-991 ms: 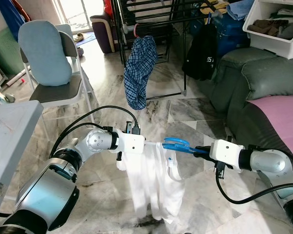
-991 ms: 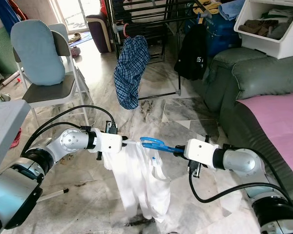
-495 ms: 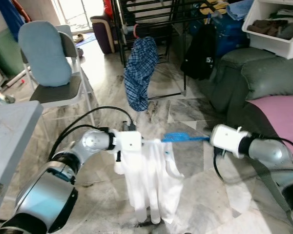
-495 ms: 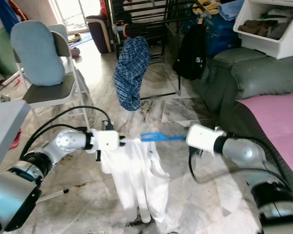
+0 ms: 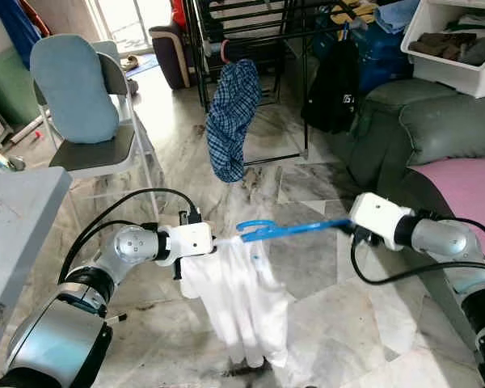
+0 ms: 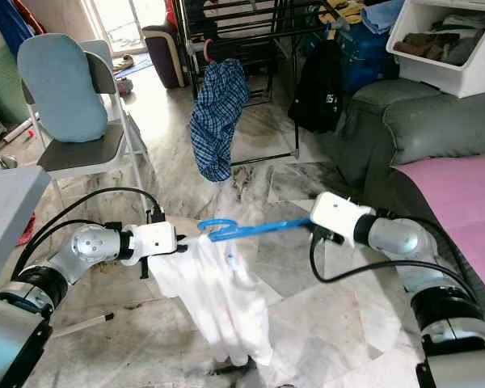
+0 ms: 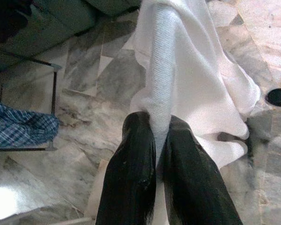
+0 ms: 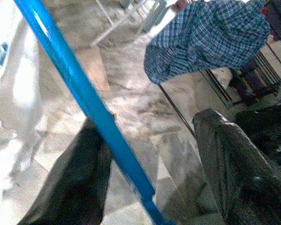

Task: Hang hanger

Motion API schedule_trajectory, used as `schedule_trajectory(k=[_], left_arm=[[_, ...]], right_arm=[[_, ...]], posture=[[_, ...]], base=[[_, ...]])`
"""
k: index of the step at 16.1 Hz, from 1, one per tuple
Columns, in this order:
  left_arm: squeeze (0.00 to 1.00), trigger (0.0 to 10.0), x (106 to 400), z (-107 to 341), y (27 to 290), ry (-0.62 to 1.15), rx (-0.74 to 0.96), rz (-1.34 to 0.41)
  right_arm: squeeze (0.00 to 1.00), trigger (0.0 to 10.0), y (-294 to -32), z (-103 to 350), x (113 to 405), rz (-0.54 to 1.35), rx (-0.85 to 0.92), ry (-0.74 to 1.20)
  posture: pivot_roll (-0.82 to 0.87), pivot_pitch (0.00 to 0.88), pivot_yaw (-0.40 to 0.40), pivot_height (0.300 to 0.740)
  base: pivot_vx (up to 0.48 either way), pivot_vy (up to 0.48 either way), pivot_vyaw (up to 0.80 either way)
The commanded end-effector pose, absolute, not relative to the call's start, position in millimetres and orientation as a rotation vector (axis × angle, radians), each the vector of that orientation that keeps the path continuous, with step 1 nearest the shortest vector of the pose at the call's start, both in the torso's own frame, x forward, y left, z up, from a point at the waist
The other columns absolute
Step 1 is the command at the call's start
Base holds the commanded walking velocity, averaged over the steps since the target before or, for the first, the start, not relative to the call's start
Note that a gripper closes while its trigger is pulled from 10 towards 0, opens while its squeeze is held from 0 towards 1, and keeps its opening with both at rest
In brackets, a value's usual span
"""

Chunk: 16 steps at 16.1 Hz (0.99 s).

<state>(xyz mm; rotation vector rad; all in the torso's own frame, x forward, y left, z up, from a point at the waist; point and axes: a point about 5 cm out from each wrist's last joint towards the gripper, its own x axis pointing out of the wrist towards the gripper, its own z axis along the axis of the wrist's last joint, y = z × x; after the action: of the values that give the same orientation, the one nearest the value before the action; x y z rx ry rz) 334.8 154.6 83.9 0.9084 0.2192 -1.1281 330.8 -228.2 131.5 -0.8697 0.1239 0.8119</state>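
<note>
Resting on right fingers (image 8: 70,187): hanger (image 8: 79,98).

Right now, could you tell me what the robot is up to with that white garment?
The robot is working a blue hanger into a white garment held above the marble floor. Its left gripper is shut on a bunched part of the cloth. The hanger's bar runs between the fingers of the right gripper, which stand apart in the right wrist view. The hanger's hook end sits at the garment's top. The drying rack, with a plaid shirt on it, stands beyond.
</note>
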Motion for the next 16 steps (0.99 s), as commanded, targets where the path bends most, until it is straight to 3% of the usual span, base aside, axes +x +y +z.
schedule_trajectory(k=[1, 9, 11, 16], left_arm=[[0.00, 0.0, 338, 87, 157, 0.215, 0.903, -1.096], [0.00, 0.0, 341, 85, 155, 0.258, 0.723, -1.019], [0.00, 0.0, 342, 87, 155, 0.252, 0.734, -1.021], [0.00, 0.0, 344, 92, 151, 0.222, 0.759, -1.032]], right_arm=[[1.00, 10.0, -221, 146, 336, 0.803, -0.891, 0.038], [1.00, 10.0, -245, 189, 352, 0.255, -0.664, -0.253], [1.00, 10.0, -240, 177, 349, 0.321, -0.607, -0.212], [1.00, 10.0, -219, 139, 330, 0.706, -0.681, -0.022]], posture=[[-0.19, 0.000, 0.092, 0.740], [-0.21, 0.000, 0.098, 0.740], [-0.21, 0.000, 0.097, 0.740], [-0.21, 0.000, 0.089, 0.740]], base=[[0.000, 0.000, 0.00], [0.000, 0.000, 0.00], [0.000, 0.000, 0.00], [0.000, 0.000, 0.00]])
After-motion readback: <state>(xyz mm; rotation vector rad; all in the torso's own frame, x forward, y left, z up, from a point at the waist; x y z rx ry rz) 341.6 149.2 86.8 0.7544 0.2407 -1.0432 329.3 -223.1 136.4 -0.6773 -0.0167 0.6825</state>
